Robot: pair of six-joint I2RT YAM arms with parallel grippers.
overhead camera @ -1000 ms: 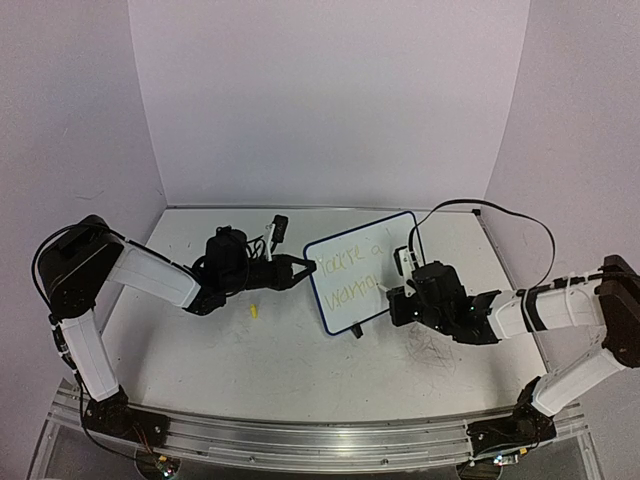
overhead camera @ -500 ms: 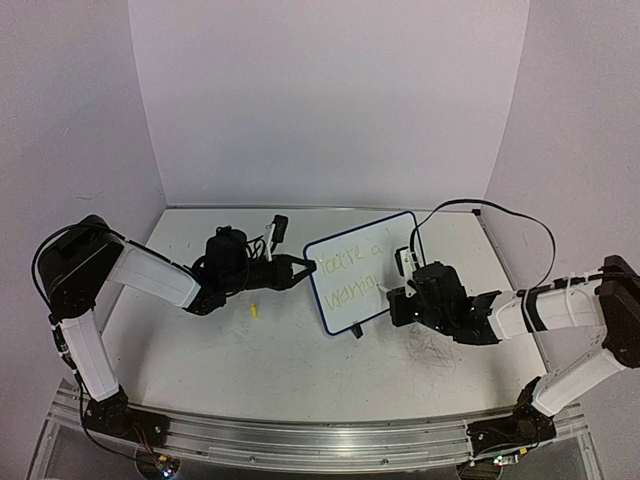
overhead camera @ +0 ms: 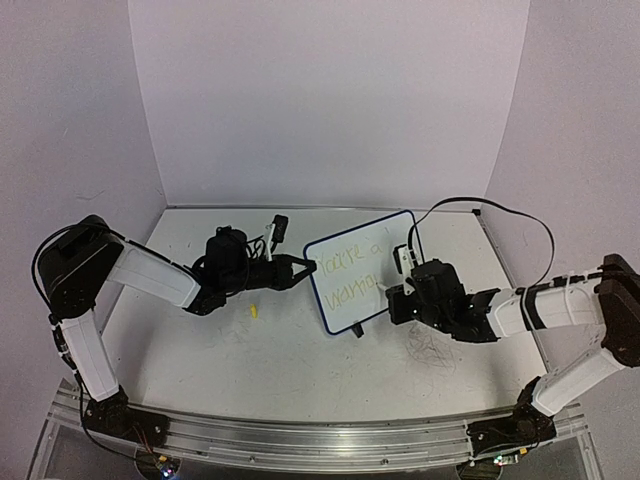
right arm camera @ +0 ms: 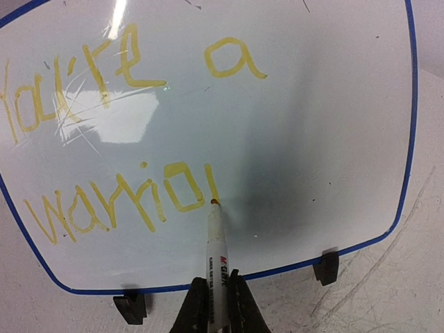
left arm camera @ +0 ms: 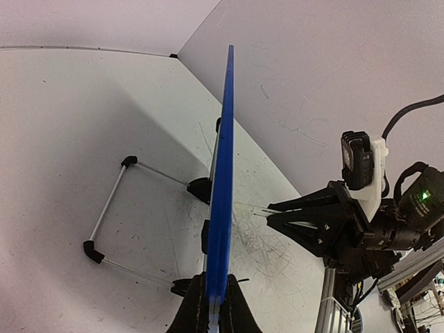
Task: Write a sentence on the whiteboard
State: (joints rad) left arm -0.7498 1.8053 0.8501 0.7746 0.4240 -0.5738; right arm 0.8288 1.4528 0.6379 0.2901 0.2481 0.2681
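Since the earlier frames the right gripper point(overhead camera: 385, 292) has edged a little leftward across the whiteboard point(overhead camera: 345, 316), while the left gripper point(overhead camera: 303, 268) and the board stand as they did. In the overhead view the right gripper covers the board's lower right part and the end of the second line, and the marker cannot be made out there. The left wrist view shows the whiteboard point(left arm camera: 223, 173) only edge-on, so its writing face is hidden. In the right wrist view the frame cuts off the board's left side, glare lies over the first word, and the marker's rear end is lost between the fingers point(right arm camera: 198, 306). The board stands on the table point(overhead camera: 300, 380) on two black feet point(right arm camera: 326, 268), a wire stand point(left arm camera: 111, 208) behind it. Its long axis runs left to right with the right end farther back, and its face is turned toward the right arm. The sentence point(right arm camera: 146, 207) reads "You're a" over "Warrio" and a short upright stroke. The left gripper point(left arm camera: 214, 305) is clamped on the board's blue left rim. The right gripper point(right arm camera: 216, 305) is closed on the marker point(right arm camera: 216, 257), which points away at the board, its tip at the foot of that last stroke. A small yellow piece point(overhead camera: 254, 311) lies near the left gripper.
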